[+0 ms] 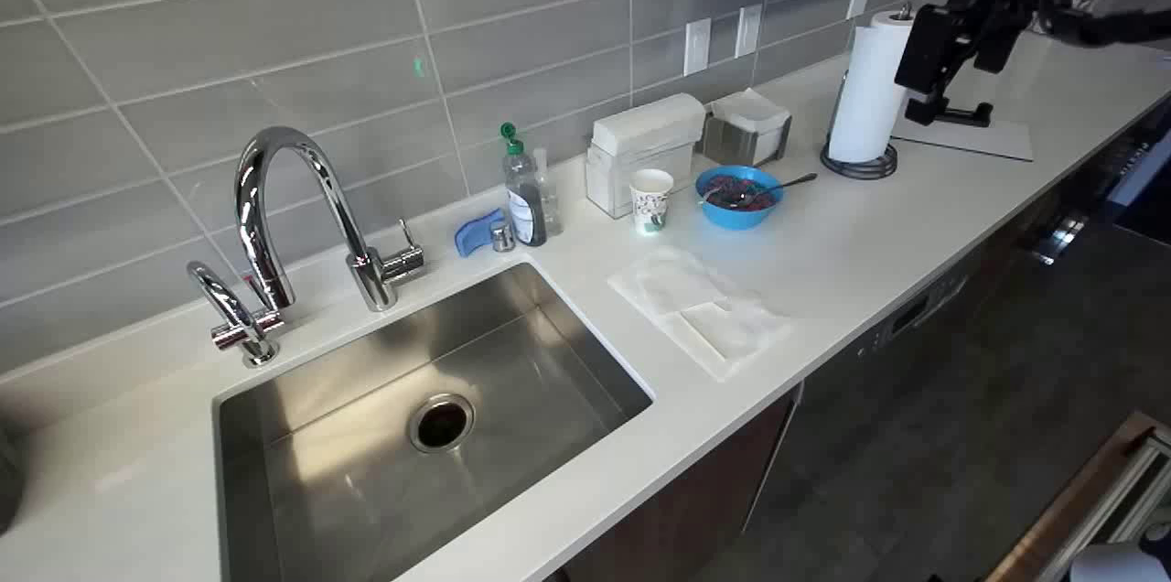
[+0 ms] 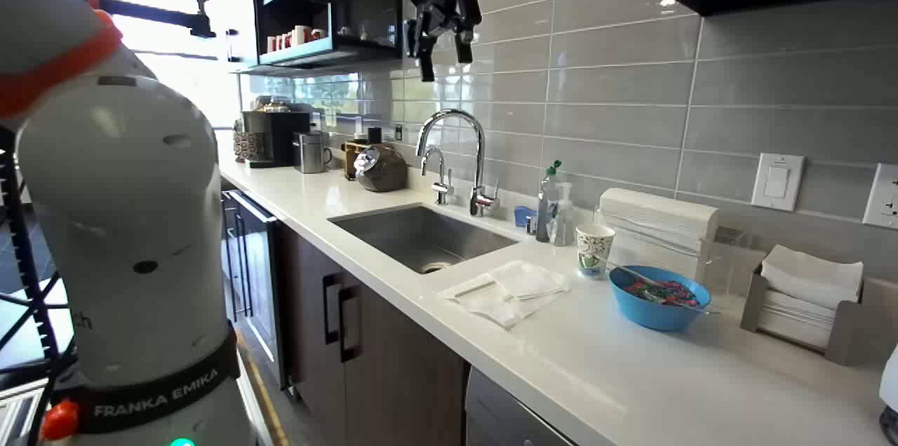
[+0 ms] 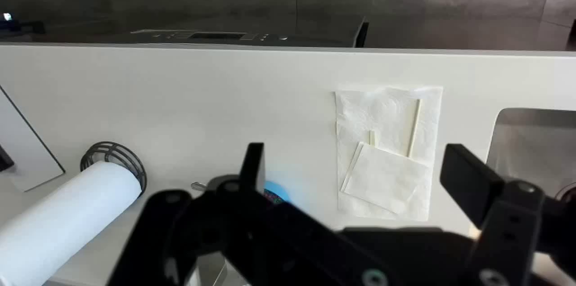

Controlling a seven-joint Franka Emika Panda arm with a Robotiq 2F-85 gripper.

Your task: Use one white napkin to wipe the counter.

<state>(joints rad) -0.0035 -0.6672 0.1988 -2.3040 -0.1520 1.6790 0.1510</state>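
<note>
A small folded white napkin [image 3: 382, 178] lies flat on a larger thin white sheet [image 3: 387, 106], also napkin-like, on the off-white counter [image 3: 202, 97] beside the steel sink. The small napkin also shows in both exterior views [image 1: 675, 285] [image 2: 526, 280]. Pale narrow strips [image 3: 414, 128] show on the sheet, partly under the small napkin. My gripper [image 3: 353, 149] is open with nothing between its fingers. It hangs well above the counter, apart from the napkin, and shows high up in both exterior views [image 1: 956, 97] [image 2: 445, 62].
A blue bowl [image 1: 739, 214] with a spoon, a paper cup [image 1: 650, 198], a white dispenser [image 1: 640, 152] and a napkin holder [image 1: 750, 129] stand near the tiled wall. A paper towel roll [image 1: 871, 92] stands farther along. The sink [image 1: 439, 362] and tall faucet [image 1: 261, 198] lie beyond the napkins.
</note>
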